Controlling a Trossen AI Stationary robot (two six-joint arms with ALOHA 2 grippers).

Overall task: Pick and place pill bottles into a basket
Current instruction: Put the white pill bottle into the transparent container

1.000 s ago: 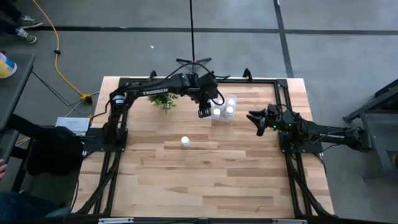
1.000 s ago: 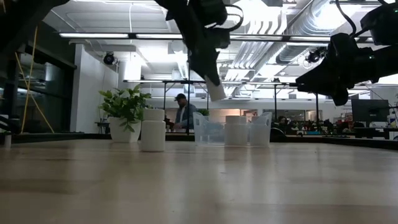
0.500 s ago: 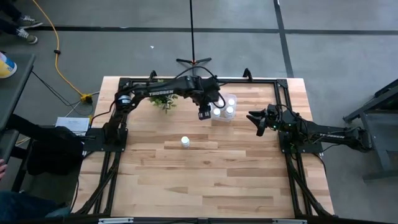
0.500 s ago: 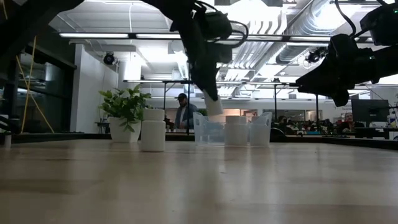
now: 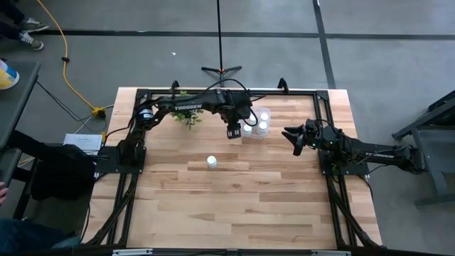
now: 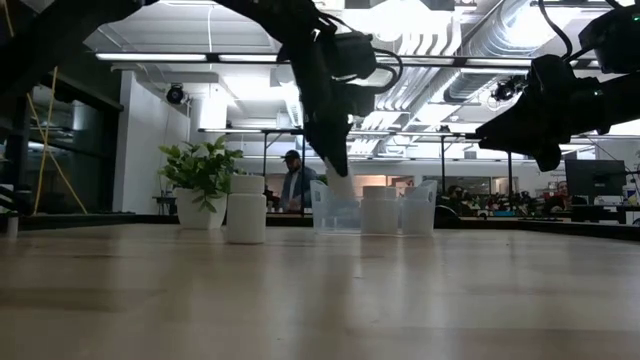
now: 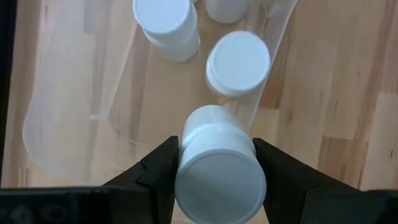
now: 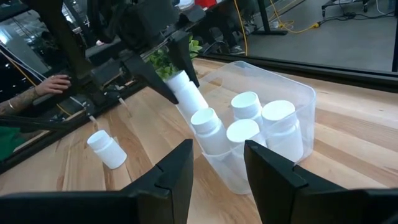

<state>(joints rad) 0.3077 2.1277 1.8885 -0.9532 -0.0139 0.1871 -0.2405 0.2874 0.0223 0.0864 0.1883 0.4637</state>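
Note:
My left gripper (image 5: 232, 131) is shut on a white pill bottle (image 7: 217, 168) at the left end of the clear basket (image 5: 257, 125). The bottle's lower end (image 6: 342, 186) is at the basket's left wall; I cannot tell whether it touches. Several alike bottles (image 8: 244, 134) stand inside the basket. One bottle (image 5: 211, 162) stands upright on its base on the table, nearer the front; it also shows in the low view (image 6: 246, 210). My right gripper (image 5: 291, 135) is open and empty, held above the table to the right of the basket. My left gripper pinches the bottle between its two fingers (image 7: 160, 169) at the two sides of its cap end (image 7: 219, 149). The fingers slant down from above, along the bottle. The bottle hangs tilted below them (image 8: 186, 92), cap end toward the wrist, base down, clear of the table.
A small green potted plant (image 5: 188, 116) stands just left of the basket, under the left arm. Dark frame rails (image 5: 128, 178) run along the table's left, right and far edges. Bare wood (image 5: 234, 206) lies in the near half of the table.
My left gripper has gone down with the bottle toward the basket's left end, staying shut. The bottle stays tilted and is lower now, level with the basket's wall.

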